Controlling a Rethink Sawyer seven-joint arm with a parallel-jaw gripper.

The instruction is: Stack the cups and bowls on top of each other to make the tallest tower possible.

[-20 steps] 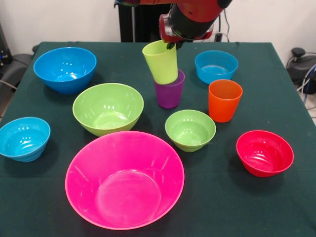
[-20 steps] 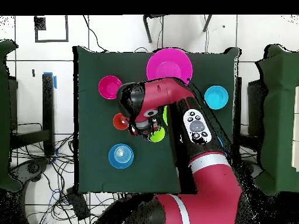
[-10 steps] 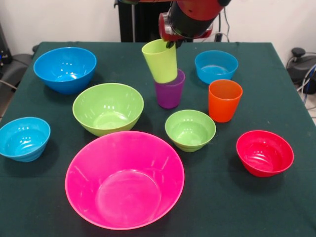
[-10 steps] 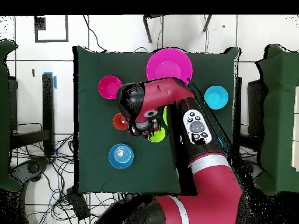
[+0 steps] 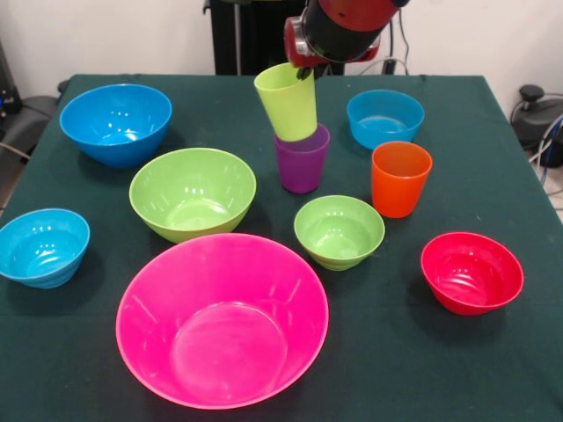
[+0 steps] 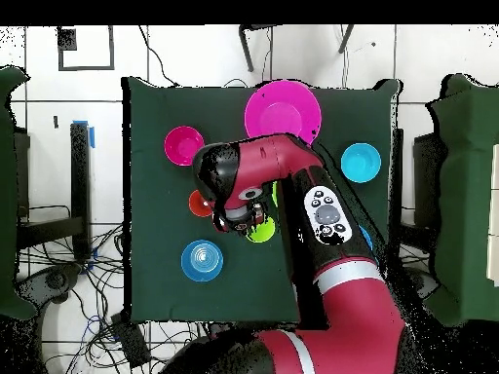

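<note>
A dark green cloth [image 5: 493, 369] covered the table from edge to edge, lying flat in the front view. Behind it stood a pale wall [image 5: 106, 35]. Cables [image 5: 537, 132] trailed off the table's right side. From overhead, the white tiled floor [image 6: 175, 54] showed around the table, with black cables [image 6: 68, 278] tangled across it on the left and a blue strip of tape [image 6: 91, 134] beside the table's edge.
</note>
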